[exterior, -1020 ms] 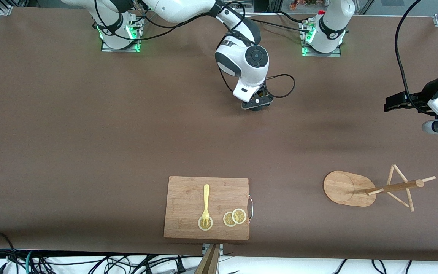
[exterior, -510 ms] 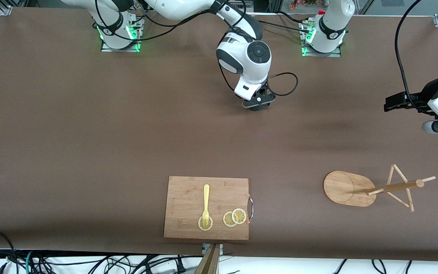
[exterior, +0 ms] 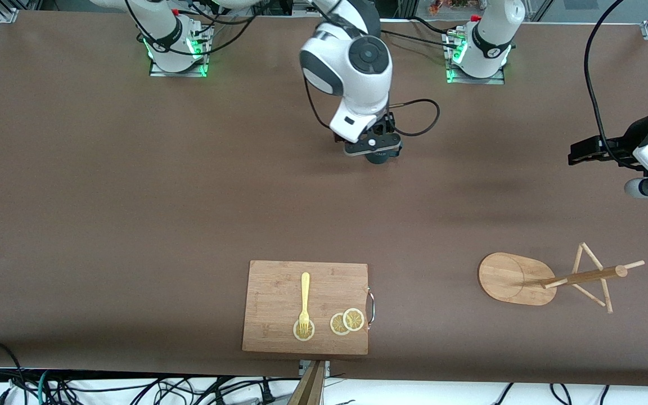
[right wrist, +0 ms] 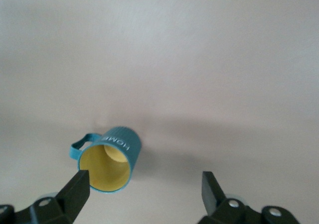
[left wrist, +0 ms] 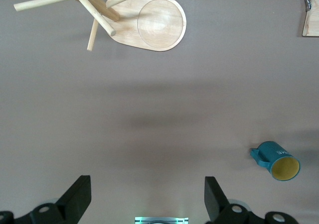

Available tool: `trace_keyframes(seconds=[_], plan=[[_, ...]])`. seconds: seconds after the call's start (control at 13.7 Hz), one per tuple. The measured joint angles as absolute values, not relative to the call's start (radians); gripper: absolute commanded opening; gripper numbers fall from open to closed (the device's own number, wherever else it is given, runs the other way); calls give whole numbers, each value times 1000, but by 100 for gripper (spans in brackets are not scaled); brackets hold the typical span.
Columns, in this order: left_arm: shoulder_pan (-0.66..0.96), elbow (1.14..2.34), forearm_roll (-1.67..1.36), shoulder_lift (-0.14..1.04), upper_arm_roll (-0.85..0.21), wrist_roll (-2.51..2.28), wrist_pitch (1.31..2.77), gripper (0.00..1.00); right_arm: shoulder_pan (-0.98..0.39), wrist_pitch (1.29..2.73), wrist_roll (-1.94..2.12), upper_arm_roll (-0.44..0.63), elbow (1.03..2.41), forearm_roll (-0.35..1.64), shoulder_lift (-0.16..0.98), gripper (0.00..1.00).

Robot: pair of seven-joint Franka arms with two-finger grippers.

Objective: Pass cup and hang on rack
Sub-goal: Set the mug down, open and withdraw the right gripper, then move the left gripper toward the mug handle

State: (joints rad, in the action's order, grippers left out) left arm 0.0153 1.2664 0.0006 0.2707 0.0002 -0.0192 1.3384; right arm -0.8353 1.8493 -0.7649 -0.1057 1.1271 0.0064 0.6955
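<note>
Right claw (right wrist: 142, 191) spread wide, empty, above the cup (right wrist: 110, 160) standing mid-counter toward the robots' edge. Left claw (left wrist: 147, 198) wide too, waiting at its counter end on the robots' side of the rack (exterior: 549, 277). Risk: off-centre closing tips the cup.

Cup (right wrist: 110, 160): teal outside, ribbed, pale lettering, mustard-yellow inside. Rack (exterior: 549, 277): light wood. Cutting board (exterior: 279, 298): light wood. Fork (exterior: 304, 301): yellow. Table (exterior: 133, 197): brown. Lemon slices (exterior: 347, 321): yellow, pale-rimmed.
</note>
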Motion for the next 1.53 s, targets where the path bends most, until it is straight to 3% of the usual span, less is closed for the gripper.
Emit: trace_keyframes(seconds=[0.51,1.02,1.53], plan=[[14,1266,1,271,1,-19,1338,100,-535,1617,-449,-2,1201,46,480,100],[14,1266,0,271,0,-19,1338,100,-533,1591,-196,237,1486,47,198,100],[16,1266,-4,272,-2,-19,1338,100,-532,1564,-91,332,1527,9,137,100]])
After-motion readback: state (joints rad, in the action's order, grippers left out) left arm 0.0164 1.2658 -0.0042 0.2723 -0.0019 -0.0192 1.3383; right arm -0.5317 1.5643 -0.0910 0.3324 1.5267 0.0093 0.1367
